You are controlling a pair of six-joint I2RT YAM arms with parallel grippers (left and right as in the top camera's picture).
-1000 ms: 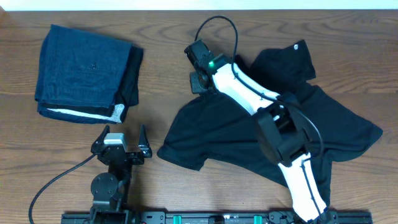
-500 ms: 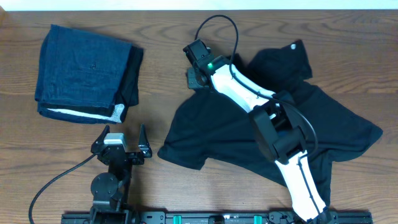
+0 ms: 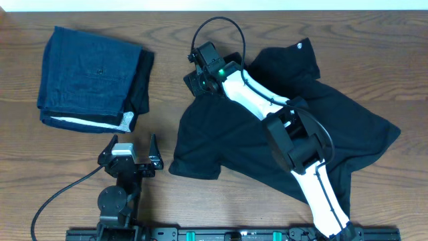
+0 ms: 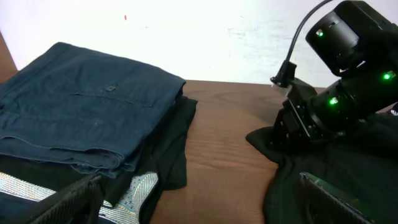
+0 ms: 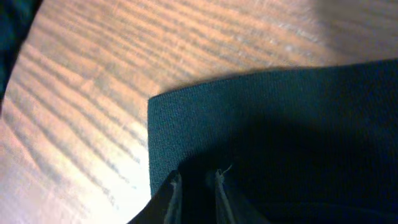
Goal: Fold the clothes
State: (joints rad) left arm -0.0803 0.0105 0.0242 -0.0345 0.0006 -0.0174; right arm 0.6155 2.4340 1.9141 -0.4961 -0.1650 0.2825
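Note:
The clothes, a black short-sleeved shirt [image 3: 234, 144], lie crumpled on the right half of the wooden table, with a small white logo [image 3: 299, 45] at the far edge. My right gripper [image 3: 194, 80] is down at the shirt's far-left corner, its white arm stretched across the fabric. In the right wrist view a flat corner of the shirt [image 5: 261, 112] rests on the wood, and the gripper [image 5: 198, 177] has its fingertips a narrow gap apart on the dark cloth. My left gripper [image 3: 130, 161] rests near the front edge, open and empty, left of the shirt [image 4: 311, 168].
A folded dark-blue denim-like garment [image 3: 90, 73] with a white edge lies at the back left, close in front of the left gripper [image 4: 199, 199] in its wrist view. Bare wood [image 3: 160, 100] separates it from the shirt. A black cable [image 3: 221, 27] loops above the right gripper.
My right gripper has moved left and slightly back, dragging the shirt's corner and body leftward with it. Its jaws have parted a little. The left arm has not moved.

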